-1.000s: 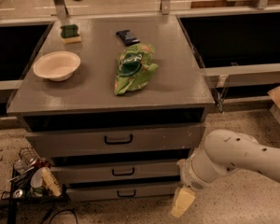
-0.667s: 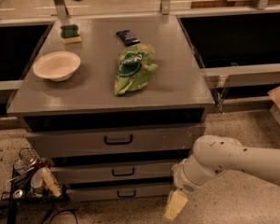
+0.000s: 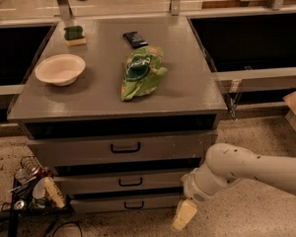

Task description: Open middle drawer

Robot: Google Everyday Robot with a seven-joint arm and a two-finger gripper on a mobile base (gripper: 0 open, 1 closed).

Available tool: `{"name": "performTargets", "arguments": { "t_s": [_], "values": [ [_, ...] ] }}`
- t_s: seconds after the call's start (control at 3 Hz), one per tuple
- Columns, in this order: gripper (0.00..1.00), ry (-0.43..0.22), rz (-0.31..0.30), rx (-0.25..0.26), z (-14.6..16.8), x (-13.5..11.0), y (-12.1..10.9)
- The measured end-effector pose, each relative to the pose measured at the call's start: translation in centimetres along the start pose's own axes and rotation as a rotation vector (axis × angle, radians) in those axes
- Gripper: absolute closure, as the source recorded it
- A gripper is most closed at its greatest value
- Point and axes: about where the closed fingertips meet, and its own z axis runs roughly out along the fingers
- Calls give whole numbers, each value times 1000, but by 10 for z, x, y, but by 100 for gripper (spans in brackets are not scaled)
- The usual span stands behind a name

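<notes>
Cream bowl (image 3: 60, 69) on the grey counter (image 3: 187, 90), left side, upright, empty. Green-and-yellow sponge (image 3: 74, 35) behind it near the back left corner, apart from the bowl. Small black packet (image 3: 135, 39) at back centre, lying flat. Crumpled green bag (image 3: 140, 72) mid-counter, just in front of the packet, well apart from the bowl. Dark open bays on both sides of the counter, right one (image 3: 246, 38) too dark to tell contents. Wire basket (image 3: 25, 163) on the floor at lower left, beside the drawer stack, holding pale and metallic odds and ends; cannot tell which.

Three grey drawers stacked under the counter. Top drawer (image 3: 79, 151) tallest-fronted, black loop handle at centre. Middle drawer (image 3: 89, 183) directly below: low plain grey front, small black loop handle (image 3: 130, 182) at centre, dark gap above the front, none of the inside showing, front roughly in line with the other two. Bottom drawer (image 3: 103, 204) smallest front, same kind of handle.

Hand (image 3: 184, 215) low at the right of the stack, on the end of a white arm (image 3: 246, 169) reaching in from the right edge. Pale tip pointing down toward the floor, just beside the right end of the bottom drawer, below the right end of the middle drawer, apart from the middle handle. Wide or narrow: cannot tell. Nothing seen held.
</notes>
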Motion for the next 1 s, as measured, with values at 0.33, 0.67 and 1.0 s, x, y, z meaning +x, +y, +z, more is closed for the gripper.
{"name": "performTargets", "arguments": {
  "t_s": [0.33, 0.67, 1.0],
  "values": [
    [0, -60, 25, 32, 5, -3, -13],
    [0, -100, 42, 81, 7, -10, -25],
    [0, -100, 43, 81, 7, -10, -25]
  ]
}}
